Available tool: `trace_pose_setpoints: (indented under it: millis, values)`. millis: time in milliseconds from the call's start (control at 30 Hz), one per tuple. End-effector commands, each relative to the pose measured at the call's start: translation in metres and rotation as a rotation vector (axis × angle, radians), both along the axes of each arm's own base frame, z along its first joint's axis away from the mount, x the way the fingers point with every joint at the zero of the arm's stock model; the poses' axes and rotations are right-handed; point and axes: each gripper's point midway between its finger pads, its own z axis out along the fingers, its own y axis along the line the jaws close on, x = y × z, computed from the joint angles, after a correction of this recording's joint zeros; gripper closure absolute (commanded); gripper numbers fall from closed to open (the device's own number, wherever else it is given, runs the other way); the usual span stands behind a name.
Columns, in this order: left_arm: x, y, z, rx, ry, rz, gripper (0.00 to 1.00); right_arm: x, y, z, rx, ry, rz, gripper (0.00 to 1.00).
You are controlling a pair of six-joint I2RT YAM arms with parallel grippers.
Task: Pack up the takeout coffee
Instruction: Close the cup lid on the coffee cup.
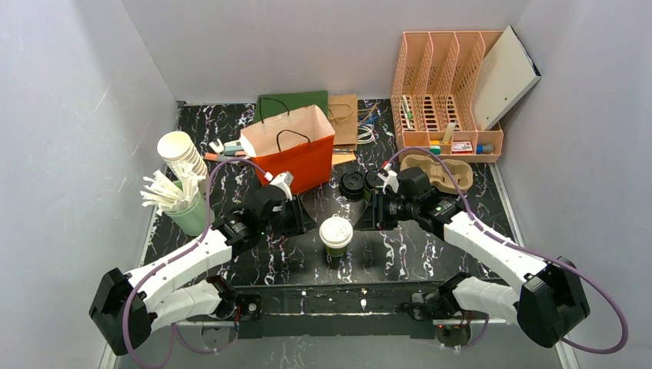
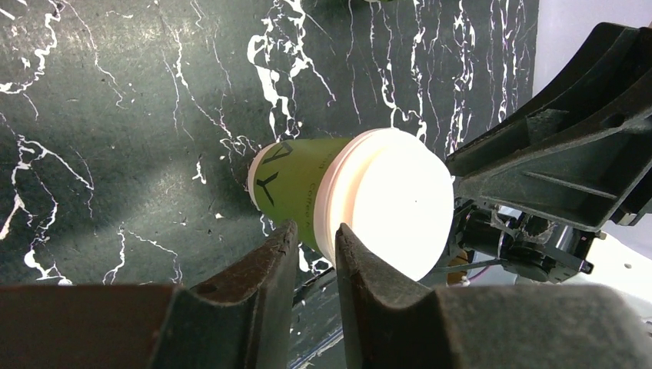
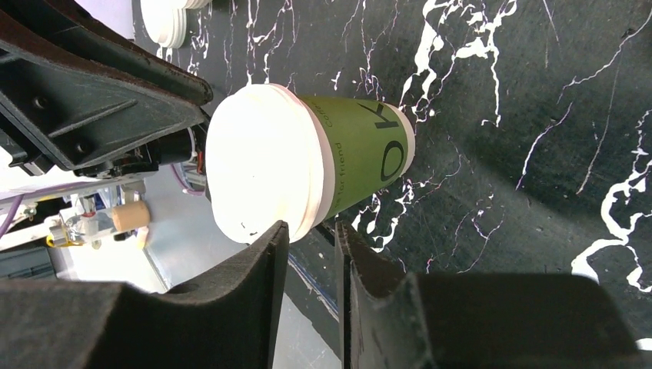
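**Lidded cup stands between 2 empty grippers**

The 2 arms reach in from the near edge of the marble table (image 1: 400, 257) and converge on the middle. The cup (image 1: 336, 237) stands there upright on the table top, green with a white lid (image 1: 336, 228), nearer than both grippers and between them.

The left gripper (image 1: 300, 219) sits just left of the cup. In its wrist view its fingers (image 2: 283, 254) are drawn almost together, with only a thin slit between them. Nothing is in that slit, and the cup (image 2: 296, 184) lies beyond the tips, ungripped.

The right gripper (image 1: 369, 214) sits just right of the cup. Its fingers (image 3: 271, 254) also stand a thin slit apart and hold nothing. The cup (image 3: 361, 150) is past the tips, and the wrist view does not show whether a tip touches its lid.

Just beyond the right gripper lie some black lids (image 1: 354, 184). Behind the left gripper an orange bag (image 1: 296, 157) stands open. To the far left is a tilted stack of white cups (image 1: 183, 154). To the far right a cardboard carrier (image 1: 440, 171) lies in front of a peach file rack (image 1: 446, 84)
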Motion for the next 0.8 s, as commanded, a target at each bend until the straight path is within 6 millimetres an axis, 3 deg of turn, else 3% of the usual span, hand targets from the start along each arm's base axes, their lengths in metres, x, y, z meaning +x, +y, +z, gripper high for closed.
trace_pose_setpoints:
  millis: [0,133,767]
  values:
    - [-0.0057,0.0029,-0.0042,-0.013,0.019,-0.004,0.77,0.0009,0.0058,0.0037,0.032,-0.016,0.017,0.64]
    - [-0.0080,-0.0029,-0.0084,-0.033,0.038,-0.023,0.79,0.0002,0.0071,0.0024,0.035,-0.008,0.026,0.69]
    - [-0.0111,-0.0050,-0.0135,-0.043,0.054,-0.036,0.80,-0.0044,0.0129,0.0011,0.043,0.009,0.060,0.75]
